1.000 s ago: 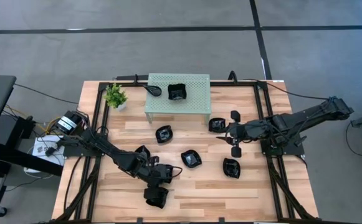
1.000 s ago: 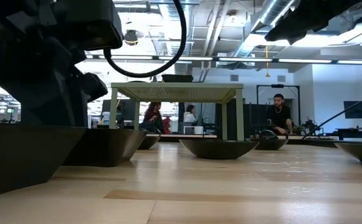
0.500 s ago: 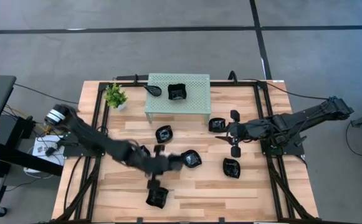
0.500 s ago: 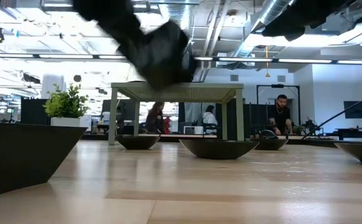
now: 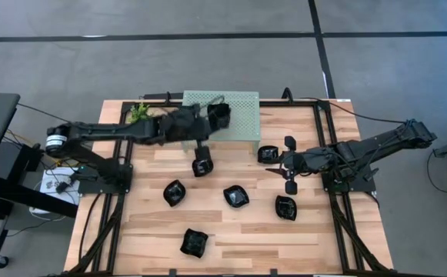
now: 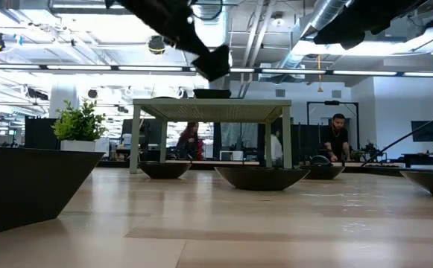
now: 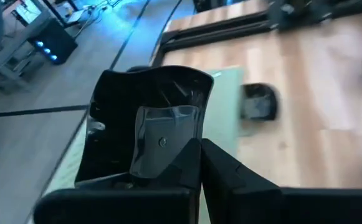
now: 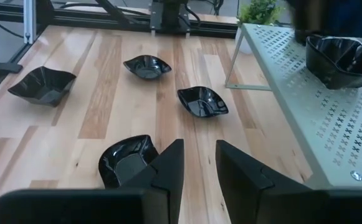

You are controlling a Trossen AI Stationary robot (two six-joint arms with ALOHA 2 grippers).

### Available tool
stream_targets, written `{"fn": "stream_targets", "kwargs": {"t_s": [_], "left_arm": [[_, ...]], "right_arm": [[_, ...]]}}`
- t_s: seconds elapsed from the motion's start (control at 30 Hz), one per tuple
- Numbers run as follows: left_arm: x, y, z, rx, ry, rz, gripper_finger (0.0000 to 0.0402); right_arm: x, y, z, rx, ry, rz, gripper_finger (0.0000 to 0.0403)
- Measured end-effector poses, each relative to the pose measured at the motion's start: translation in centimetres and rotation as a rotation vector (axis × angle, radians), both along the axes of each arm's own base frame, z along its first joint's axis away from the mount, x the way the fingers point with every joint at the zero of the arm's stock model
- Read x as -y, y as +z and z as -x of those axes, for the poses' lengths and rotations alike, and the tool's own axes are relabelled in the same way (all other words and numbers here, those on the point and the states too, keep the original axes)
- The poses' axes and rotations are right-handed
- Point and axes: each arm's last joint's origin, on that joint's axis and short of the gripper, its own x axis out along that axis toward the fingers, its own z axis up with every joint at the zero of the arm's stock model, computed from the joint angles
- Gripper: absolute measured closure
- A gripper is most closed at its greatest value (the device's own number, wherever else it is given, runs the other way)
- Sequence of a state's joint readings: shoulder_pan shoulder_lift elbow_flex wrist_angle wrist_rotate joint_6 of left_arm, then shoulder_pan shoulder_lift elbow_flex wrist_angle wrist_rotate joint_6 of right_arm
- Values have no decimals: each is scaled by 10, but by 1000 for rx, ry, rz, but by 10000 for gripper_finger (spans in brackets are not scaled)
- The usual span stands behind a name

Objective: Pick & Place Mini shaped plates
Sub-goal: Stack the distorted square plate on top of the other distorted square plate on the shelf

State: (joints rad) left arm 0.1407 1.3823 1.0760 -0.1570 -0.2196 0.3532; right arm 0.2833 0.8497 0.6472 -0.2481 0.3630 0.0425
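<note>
Small black shaped plates lie around the wooden table: one by the near edge (image 5: pixel 195 243), three in the middle (image 5: pixel 174 192) (image 5: pixel 236 197) (image 5: pixel 202 162), two on the right (image 5: pixel 268 154) (image 5: pixel 285 208). One more plate (image 5: pixel 220 115) (image 7: pixel 143 106) sits on its base on the green perforated stand (image 5: pixel 242 108). My left gripper (image 5: pixel 206 121) (image 7: pixel 199 149) is shut and hovers above the stand, just short of that plate, holding another plate by its rim. My right gripper (image 5: pixel 289 165) (image 8: pixel 199 165) waits open above the table's right part.
A small potted plant (image 5: pixel 142 117) stands at the stand's left end. My left arm (image 5: pixel 115 132) lies across the stand's left half and hides what is under it. Black rails (image 5: pixel 331 154) frame the table. People sit in the room beyond (image 6: pixel 335 141).
My left gripper has picked up a plate beside the one by the near edge, which stays on the table. It has risen and swung fast toward the far edge, up over the green stand, turning as it went. My right arm has kept still.
</note>
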Motion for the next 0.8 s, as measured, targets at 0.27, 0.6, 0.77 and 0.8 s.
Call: {"fn": "stream_targets", "kwargs": {"t_s": [0.27, 0.6, 0.77, 0.8], "left_arm": [[-44, -3, 9, -33, 40, -36, 395], [-47, -17, 2, -45, -1, -35, 392], [-54, -18, 1, -29, 31, -48, 374], [-54, -18, 1, -25, 33, -49, 370]], "right_arm": [[0, 0, 0, -1, 0, 0, 316], [0, 0, 0, 0, 0, -1, 316], [0, 0, 0, -3, -1, -1, 316], [0, 0, 0, -2, -1, -1, 316]]}}
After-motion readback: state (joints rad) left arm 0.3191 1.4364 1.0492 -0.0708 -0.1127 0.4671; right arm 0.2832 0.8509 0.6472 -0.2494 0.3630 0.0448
